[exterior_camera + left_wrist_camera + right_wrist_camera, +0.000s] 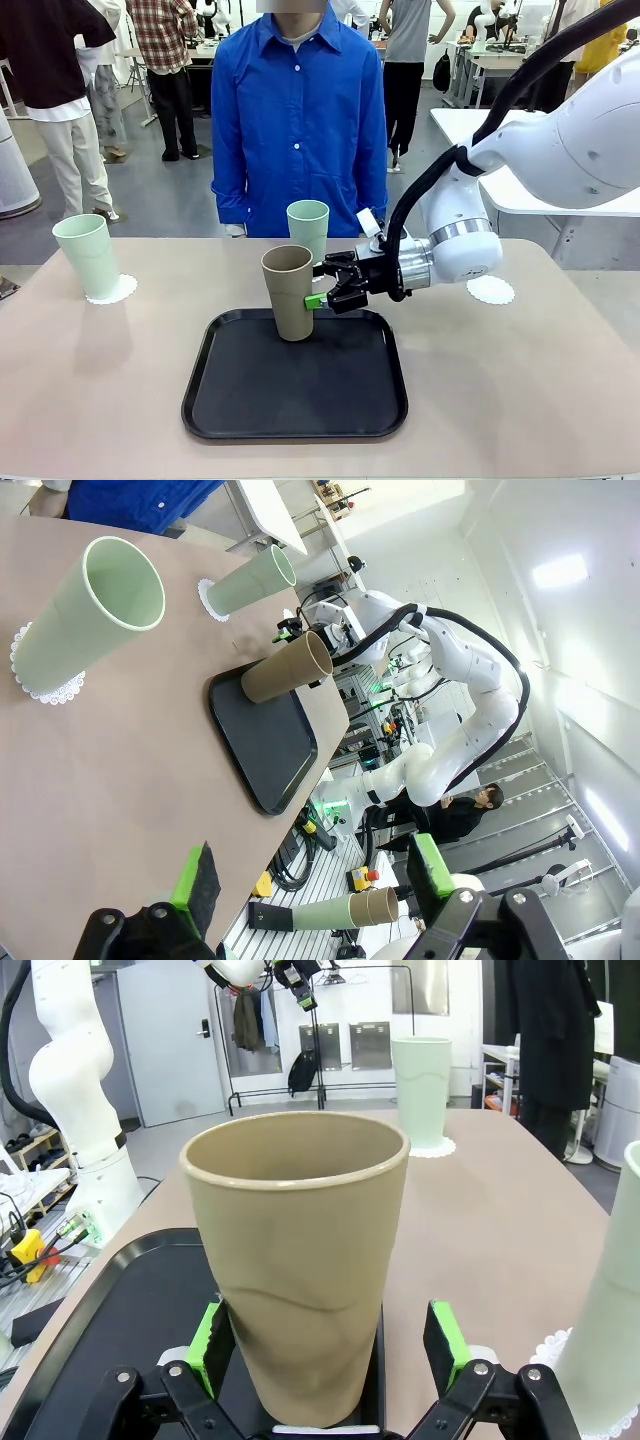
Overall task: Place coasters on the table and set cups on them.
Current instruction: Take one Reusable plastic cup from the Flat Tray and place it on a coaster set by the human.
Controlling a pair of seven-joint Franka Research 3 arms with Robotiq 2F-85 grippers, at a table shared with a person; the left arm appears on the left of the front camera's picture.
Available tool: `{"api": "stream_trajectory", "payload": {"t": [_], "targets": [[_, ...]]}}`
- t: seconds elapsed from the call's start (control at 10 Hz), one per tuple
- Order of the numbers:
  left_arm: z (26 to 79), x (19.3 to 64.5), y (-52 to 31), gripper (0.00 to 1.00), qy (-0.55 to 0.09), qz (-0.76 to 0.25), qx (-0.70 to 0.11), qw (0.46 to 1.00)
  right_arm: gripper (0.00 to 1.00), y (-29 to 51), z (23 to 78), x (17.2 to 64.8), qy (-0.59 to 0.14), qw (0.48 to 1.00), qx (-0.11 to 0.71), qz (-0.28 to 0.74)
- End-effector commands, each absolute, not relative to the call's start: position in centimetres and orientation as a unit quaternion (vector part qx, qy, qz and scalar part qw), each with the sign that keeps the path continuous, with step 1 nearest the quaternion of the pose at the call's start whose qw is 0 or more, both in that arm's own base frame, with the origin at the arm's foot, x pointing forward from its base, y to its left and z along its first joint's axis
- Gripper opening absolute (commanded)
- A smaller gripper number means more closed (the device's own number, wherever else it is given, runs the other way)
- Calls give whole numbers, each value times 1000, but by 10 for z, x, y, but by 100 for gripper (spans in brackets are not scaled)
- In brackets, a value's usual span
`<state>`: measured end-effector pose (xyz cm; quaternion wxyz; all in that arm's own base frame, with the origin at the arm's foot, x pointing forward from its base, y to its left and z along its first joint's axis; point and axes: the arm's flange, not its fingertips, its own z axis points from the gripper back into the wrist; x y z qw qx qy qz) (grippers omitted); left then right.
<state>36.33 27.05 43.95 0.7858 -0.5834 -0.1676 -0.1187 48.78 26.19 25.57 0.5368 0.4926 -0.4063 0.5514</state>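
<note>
A brown-tan cup (288,295) (300,1270) (288,668) stands upright at the far edge of the black tray (300,390). My right gripper (322,283) (328,1345) is open with its green pads on either side of that cup, small gaps showing. One mint cup (88,257) (90,610) rests on a coaster (112,290) at the table's (100,380) far left. A second mint cup (308,230) (252,580) stands on a coaster (207,598) in front of the person. A bare coaster (490,290) lies at the right. My left gripper (312,875) is open, off the table's left side.
A person in a blue shirt (298,130) stands at the far side, hands down. The tray (265,740) holds just the brown cup. A white table (500,170) stands behind on the right.
</note>
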Motion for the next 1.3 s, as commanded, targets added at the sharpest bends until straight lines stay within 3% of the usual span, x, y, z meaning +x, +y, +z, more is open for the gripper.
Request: {"api": "stream_trajectory", "payload": {"t": [0.0,0.9,1.2], "targets": [[442,362,274,100,-168,-123,-586,783,100,274,249,495,-421,532,488,549],[442,362,274,100,-168,-123,-586,783,100,279,245,498,-411,527,503,547],[442,362,274,100,-168,-123,-586,783,100,286,247,491,-396,494,538,557]]}}
